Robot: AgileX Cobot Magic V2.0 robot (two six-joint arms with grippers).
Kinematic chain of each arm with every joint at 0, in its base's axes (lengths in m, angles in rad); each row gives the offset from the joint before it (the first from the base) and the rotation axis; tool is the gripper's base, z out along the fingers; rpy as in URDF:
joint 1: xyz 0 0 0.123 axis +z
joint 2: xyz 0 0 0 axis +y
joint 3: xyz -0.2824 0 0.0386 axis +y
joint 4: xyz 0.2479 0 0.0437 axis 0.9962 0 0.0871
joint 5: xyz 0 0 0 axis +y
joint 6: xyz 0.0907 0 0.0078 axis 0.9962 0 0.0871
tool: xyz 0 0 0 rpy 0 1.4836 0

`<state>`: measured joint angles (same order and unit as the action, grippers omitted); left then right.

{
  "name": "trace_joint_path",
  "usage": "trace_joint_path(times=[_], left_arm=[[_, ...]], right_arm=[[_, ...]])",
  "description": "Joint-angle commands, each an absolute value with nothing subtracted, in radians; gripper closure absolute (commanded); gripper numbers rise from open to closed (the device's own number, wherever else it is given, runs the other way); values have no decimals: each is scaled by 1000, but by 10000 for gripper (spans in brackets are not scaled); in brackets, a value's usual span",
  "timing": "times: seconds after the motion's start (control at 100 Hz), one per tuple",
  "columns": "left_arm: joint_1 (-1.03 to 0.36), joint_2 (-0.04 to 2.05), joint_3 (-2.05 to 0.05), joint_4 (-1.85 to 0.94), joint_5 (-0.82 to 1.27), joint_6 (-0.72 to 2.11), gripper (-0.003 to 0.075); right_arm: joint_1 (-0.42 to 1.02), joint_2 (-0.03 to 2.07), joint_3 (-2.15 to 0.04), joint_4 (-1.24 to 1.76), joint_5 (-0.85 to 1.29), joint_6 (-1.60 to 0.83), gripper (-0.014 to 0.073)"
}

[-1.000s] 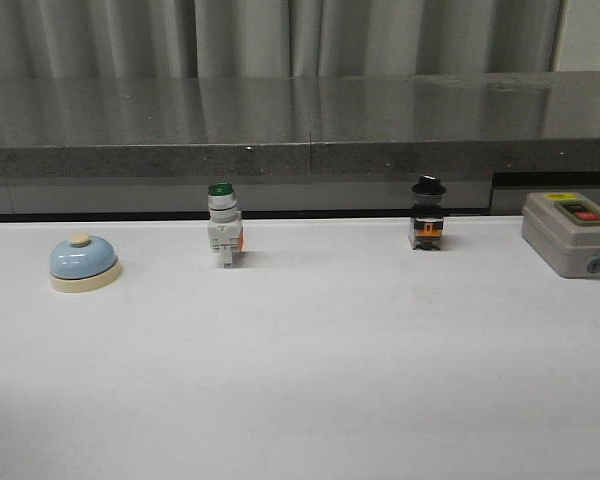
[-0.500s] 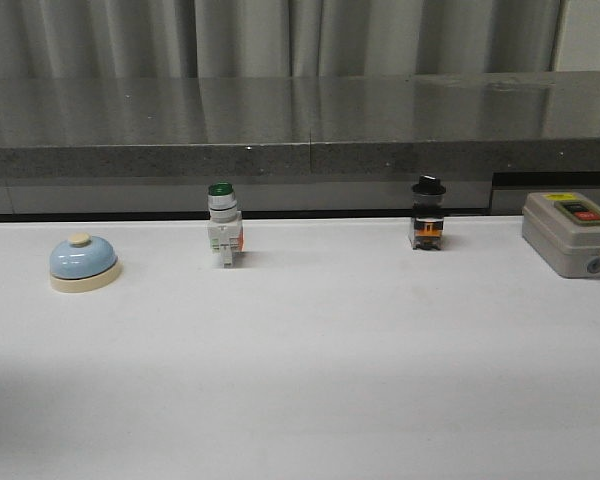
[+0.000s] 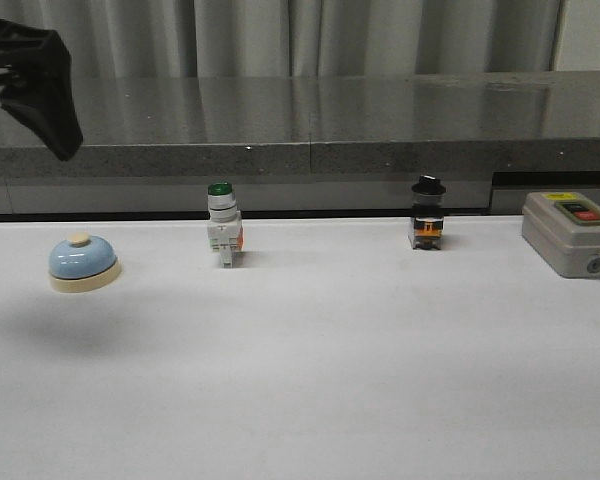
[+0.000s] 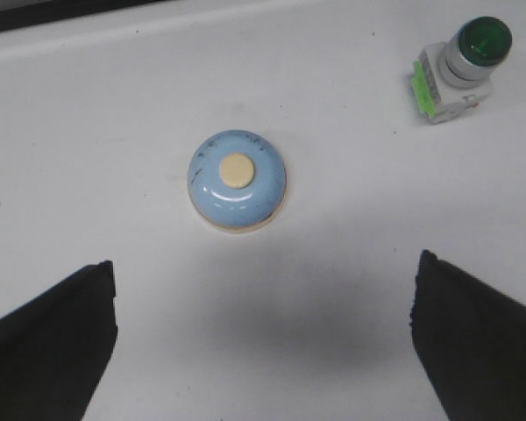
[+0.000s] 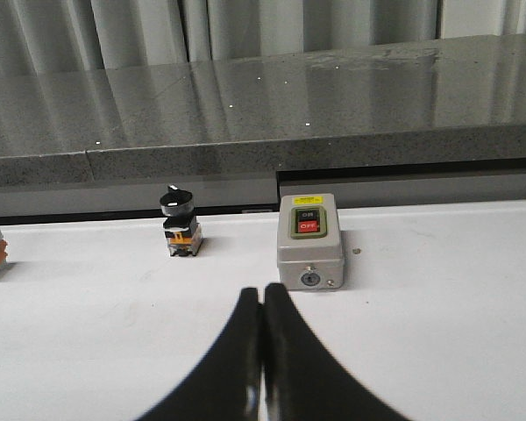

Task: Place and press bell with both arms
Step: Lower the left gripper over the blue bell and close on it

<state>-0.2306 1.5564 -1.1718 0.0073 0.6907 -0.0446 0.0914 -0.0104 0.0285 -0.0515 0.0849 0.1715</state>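
My left gripper (image 4: 263,342) hangs high over the table (image 3: 380,380) with its jaws spread wide, newly in the front view at top left (absent half a second ago). The bell (image 4: 238,180) sits upright on the table below, between the fingers' line and apart from them, near the green-capped switch (image 4: 460,57). My right gripper (image 5: 262,351) is pressed closed, empty, facing the grey control box (image 5: 309,241).

bell (image 3: 83,263) far left on table (image 3: 320,380), two switches (image 3: 224,226) (image 3: 428,214) mid-row, control box (image 3: 570,233) far right
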Motion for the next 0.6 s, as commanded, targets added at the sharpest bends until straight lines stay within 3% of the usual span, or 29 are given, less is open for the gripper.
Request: trace_joint_path(times=[0.0,0.59], left_arm=[[-238,1577,-1233,5,621,-46,69],[-238,1866,-1349,5,546,-46,69]], right_arm=[[88,-31,8,-51,6,160,658],[88,-31,8,-51,6,160,658]])
